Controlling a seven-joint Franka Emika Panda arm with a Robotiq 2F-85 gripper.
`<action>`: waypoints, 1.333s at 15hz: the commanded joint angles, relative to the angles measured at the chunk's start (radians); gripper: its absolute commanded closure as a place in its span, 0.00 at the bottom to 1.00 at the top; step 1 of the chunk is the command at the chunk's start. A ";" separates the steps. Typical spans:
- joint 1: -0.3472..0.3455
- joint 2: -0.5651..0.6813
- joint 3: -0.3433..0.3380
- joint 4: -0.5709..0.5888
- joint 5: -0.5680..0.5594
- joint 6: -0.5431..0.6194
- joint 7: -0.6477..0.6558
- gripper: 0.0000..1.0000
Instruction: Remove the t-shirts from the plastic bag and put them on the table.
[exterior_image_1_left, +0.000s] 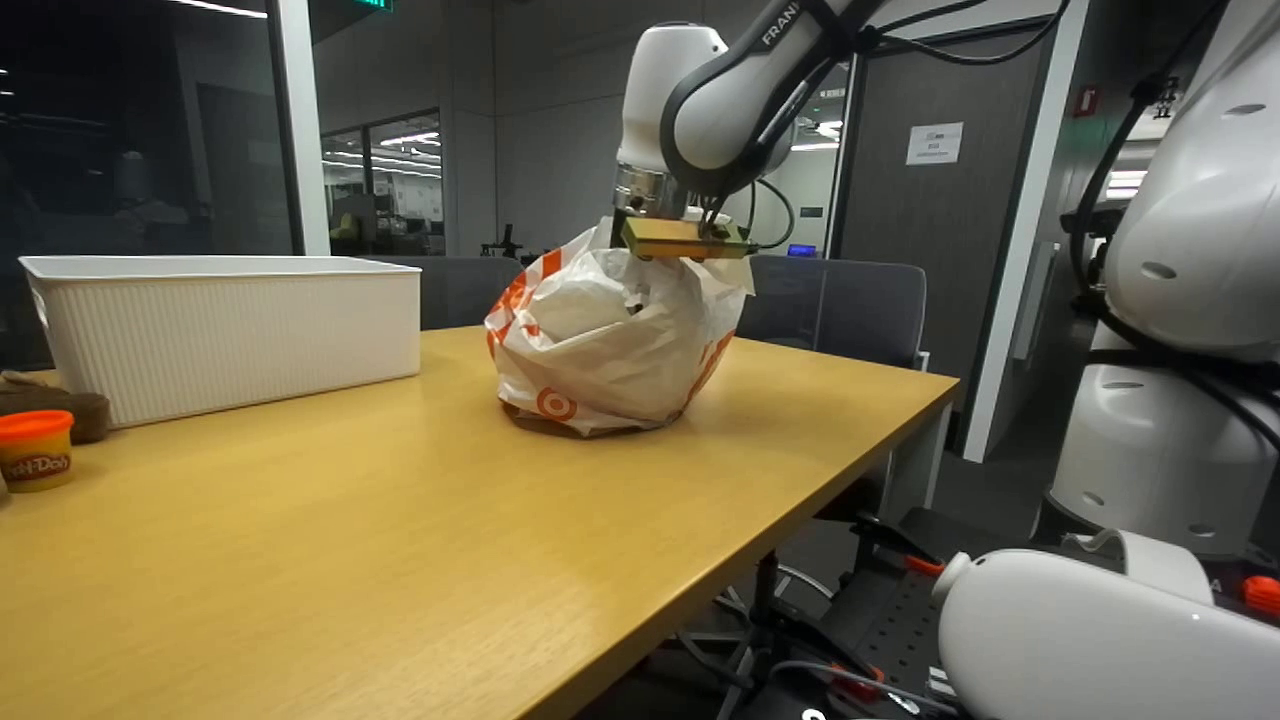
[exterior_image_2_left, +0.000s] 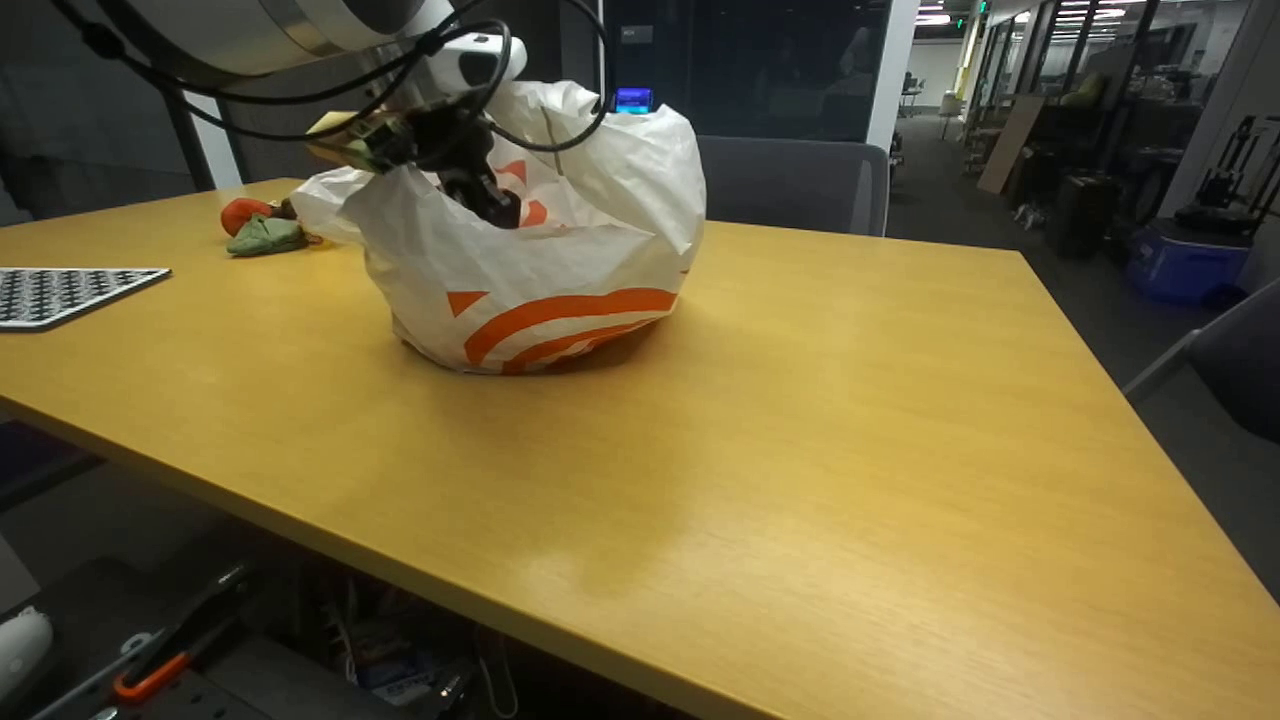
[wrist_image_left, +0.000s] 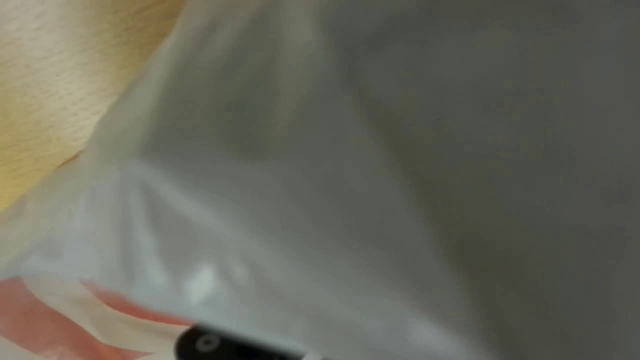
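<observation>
Plastic bag (exterior_image_1_left: 610, 365), white with red-orange print, sits on the wooden tabletop (exterior_image_1_left: 380, 560), around upper middle of frame in both exterior views. Upright, crumpled, mouth open at the top. Robotiq gripper (exterior_image_2_left: 492, 205) reaches down into the mouth, tip below the bag's highest edge. Jaws: can't tell if spread, pressed together or pinching something; bag walls hide them. Contents hidden too, so t-shirts can't be made out.

Wrist view: blurred gray-white bag film over most of the frame, bare wood upper left, red print lower left, dark bit of the jaws at the bottom edge, left of center.

White ribbed bin (exterior_image_1_left: 240, 345), left of frame in an exterior view, well apart from the bag; outer wall and rim show, inside not visible. Play-Doh tub (exterior_image_1_left: 36, 455) at left edge, orange lid on. Dark brown item (exterior_image_1_left: 85, 412) behind it, beside the bin, cut off by the frame.

In an exterior view, upper left: round red item (exterior_image_2_left: 243, 214), green item (exterior_image_2_left: 266, 236) right by it. Black-and-white patterned panel (exterior_image_2_left: 70, 297) at left edge.
</observation>
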 joint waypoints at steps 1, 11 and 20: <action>0.013 -0.118 0.019 -0.014 -0.013 -0.100 0.006 0.97; -0.001 -0.489 0.180 0.068 -0.127 -0.504 0.071 0.96; -0.062 -0.669 0.183 0.194 -0.238 -0.639 0.135 0.98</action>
